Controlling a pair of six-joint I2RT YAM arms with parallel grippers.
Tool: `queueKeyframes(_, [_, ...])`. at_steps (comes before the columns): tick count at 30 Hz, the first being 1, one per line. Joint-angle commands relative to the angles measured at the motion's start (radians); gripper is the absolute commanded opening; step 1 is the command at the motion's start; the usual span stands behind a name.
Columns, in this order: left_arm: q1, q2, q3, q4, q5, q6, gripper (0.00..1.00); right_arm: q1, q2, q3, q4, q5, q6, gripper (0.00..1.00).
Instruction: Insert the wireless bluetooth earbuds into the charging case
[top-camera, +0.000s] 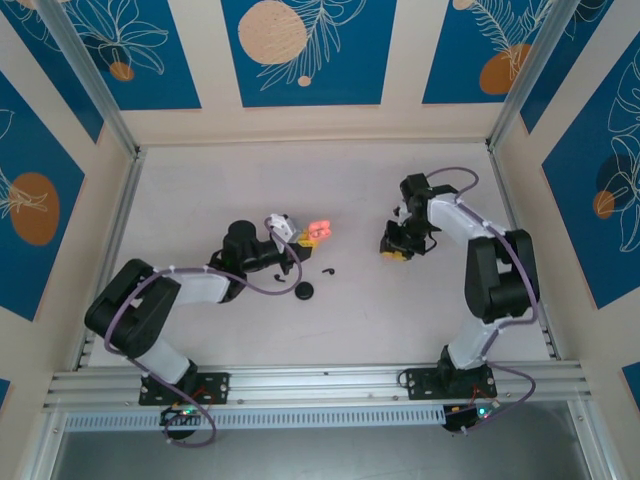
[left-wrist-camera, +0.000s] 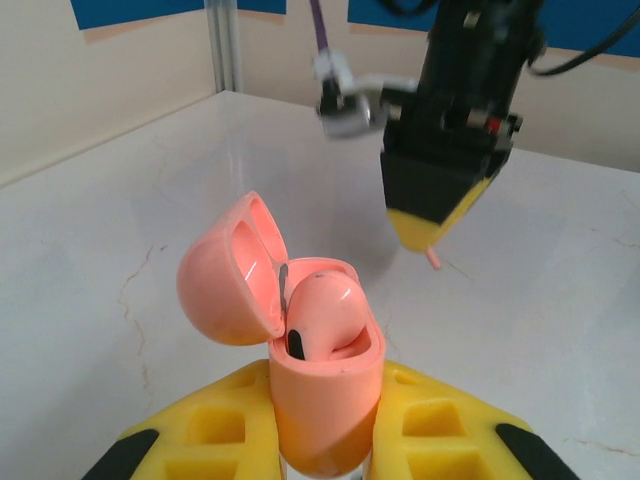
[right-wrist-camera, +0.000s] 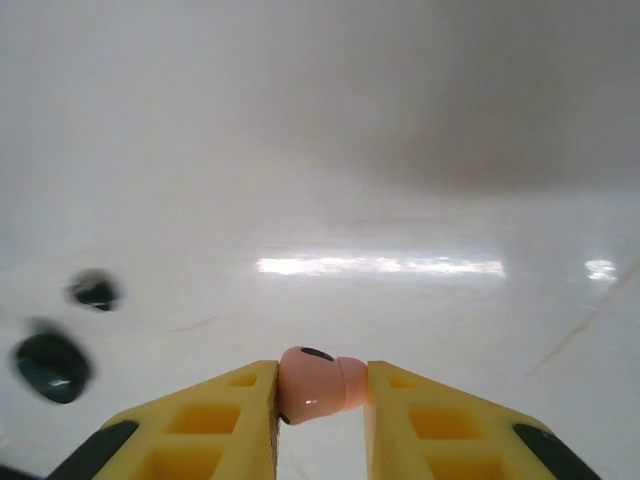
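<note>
**Right arm's got the last pink bud, and the case is off to its left**

The gap that matters is sideways and upward. The right gripper (right-wrist-camera: 320, 400) is pinched shut on a pink bud (right-wrist-camera: 316, 383), which lies crosswise between the yellow fingertips. In the left wrist view its thin end pokes out below them, pointing down.

The charging case (left-wrist-camera: 330, 385) sits to that gripper's left, roughly level with it in the top view, with a strip of bare table (top-camera: 400, 310) between the two. So I'd say your move is a lift and a sideways carry, followed by a drop from above.

The left gripper (left-wrist-camera: 325, 440) is clamped around the lower body of the case and holds it upright with the mouth facing up. The lid (left-wrist-camera: 228, 275) is swung open and hangs off to the left in that wrist view. You'll probably want to come in from the side away from the hinge.

Counts:
- **Pink buds:** two. One is in the right gripper and the seated bud (left-wrist-camera: 325, 310) is already in the case.
- **Case:** one. I can't make out the free socket clearly; it looks like the slot next to the seated bud, on the side away from the hinge.
- **Black bits on the table:** two small black buds (top-camera: 328, 268) and a round black piece (top-camera: 305, 290), all near the left arm and in front of the case. Neither gripper is touching them.

My read is that lining up the bud's thin end with that slot is the fiddly part.
</note>
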Motion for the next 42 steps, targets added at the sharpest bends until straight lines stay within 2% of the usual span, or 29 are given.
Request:
queueKeyframes(1, [-0.009,0.015,0.001,0.100,0.020,-0.031,0.12,0.037,-0.105,-0.030,0.140,-0.086,0.045,0.26])
queueKeyframes(9, [-0.014,0.017,0.013,0.144,0.028,-0.060,0.12,0.173,-0.297,-0.080,0.425,-0.116,0.051,0.25])
queueKeyframes(16, [-0.015,0.013,0.012,0.186,0.033,-0.087,0.12,0.242,-0.341,-0.138,0.559,-0.101,0.066,0.25])
queueKeyframes(27, [-0.015,0.004,0.012,0.196,0.032,-0.097,0.13,0.269,-0.331,-0.148,0.640,-0.118,0.077,0.25])
queueKeyframes(42, [-0.015,-0.002,0.013,0.208,0.028,-0.107,0.12,0.283,-0.285,-0.142,0.637,-0.128,0.063,0.25])
